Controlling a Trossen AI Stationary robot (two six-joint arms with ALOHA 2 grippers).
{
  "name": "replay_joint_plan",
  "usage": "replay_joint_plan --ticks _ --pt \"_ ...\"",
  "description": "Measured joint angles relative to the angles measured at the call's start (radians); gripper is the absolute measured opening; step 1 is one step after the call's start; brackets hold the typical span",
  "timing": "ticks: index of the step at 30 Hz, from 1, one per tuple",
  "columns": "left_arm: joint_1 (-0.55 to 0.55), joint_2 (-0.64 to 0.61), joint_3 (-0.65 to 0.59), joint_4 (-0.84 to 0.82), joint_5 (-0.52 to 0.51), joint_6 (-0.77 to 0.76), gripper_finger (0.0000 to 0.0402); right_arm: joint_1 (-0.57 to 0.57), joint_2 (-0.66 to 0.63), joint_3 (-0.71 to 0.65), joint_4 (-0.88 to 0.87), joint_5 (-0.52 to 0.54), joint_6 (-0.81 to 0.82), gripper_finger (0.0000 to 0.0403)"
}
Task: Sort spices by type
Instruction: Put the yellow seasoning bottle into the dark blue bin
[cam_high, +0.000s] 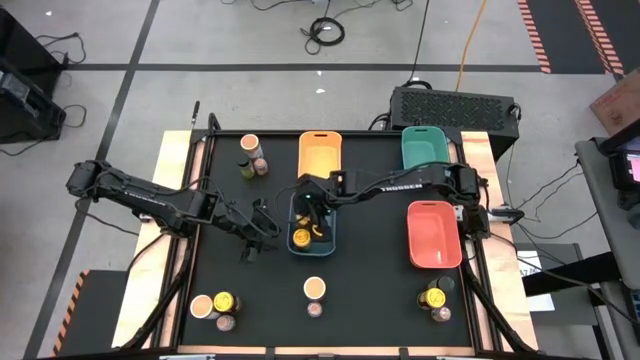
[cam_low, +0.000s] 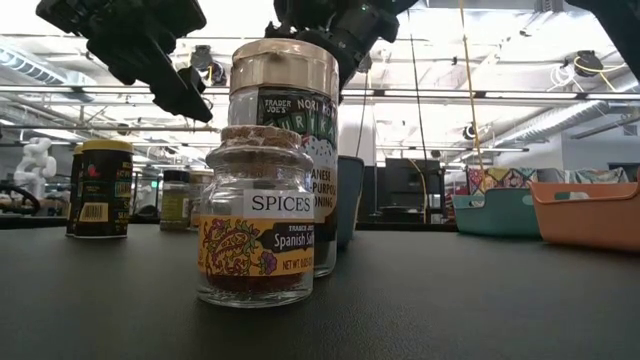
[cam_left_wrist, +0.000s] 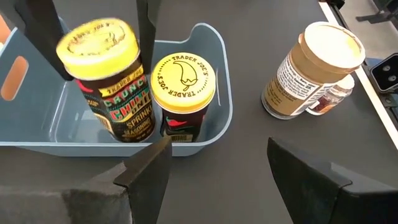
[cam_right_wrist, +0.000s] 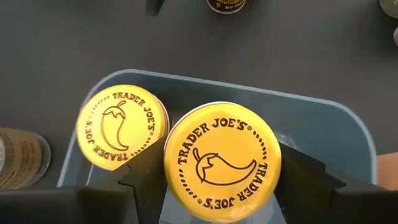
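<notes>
right pincer (cam_right_wrist: 221, 186), frame centre, clamps an upright yellow-lidded jar (cam_right_wrist: 222, 160) over the blue tray (cam_right_wrist: 336, 124), beside its twin (cam_right_wrist: 122, 126); left pincer (cam_left_wrist: 211, 168) apart, near.

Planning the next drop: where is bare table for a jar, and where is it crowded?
Free: the black mat between the blue tray and the red tray, and the front strip between the centre jar pair and the front-right jars. Crowded: the blue tray, with two yellow-lidded jars and the right hand around one; the left hand beside it.
</notes>
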Motion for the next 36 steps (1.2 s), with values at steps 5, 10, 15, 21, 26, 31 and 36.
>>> replay_joint_plan --ticks 5,10,15,21,26,31,36 --pt "0.000 0.000 0.000 0.000 0.000 -0.004 0.0267 0.000 0.012 0.000 0.002 -0.005 0.010 0.0266" --pt "0.000 0.000 0.000 0.000 0.000 -0.004 0.0267 0.000 0.013 0.000 0.003 -0.003 0.002 0.0270" --pt "0.000 0.000 0.000 0.000 0.000 -0.004 0.0267 0.000 0.013 0.012 0.011 -0.004 -0.004 0.0267" --pt "0.000 0.000 0.000 0.000 0.000 -0.001 0.0267 0.000 0.014 0.072 -0.025 -0.004 -0.023 0.0267" --pt "0.000 0.000 0.000 -0.001 0.000 0.000 0.0267 0.000 0.014 0.170 -0.142 -0.003 -0.023 0.0267" --pt "0.000 0.000 0.000 -0.001 0.000 0.010 0.0267 0.012 0.014 0.278 -0.301 -0.001 -0.003 0.0267" --pt "0.000 0.000 0.000 -0.001 0.000 0.026 0.0267 0.051 0.014 0.372 -0.467 0.008 0.059 0.0267"
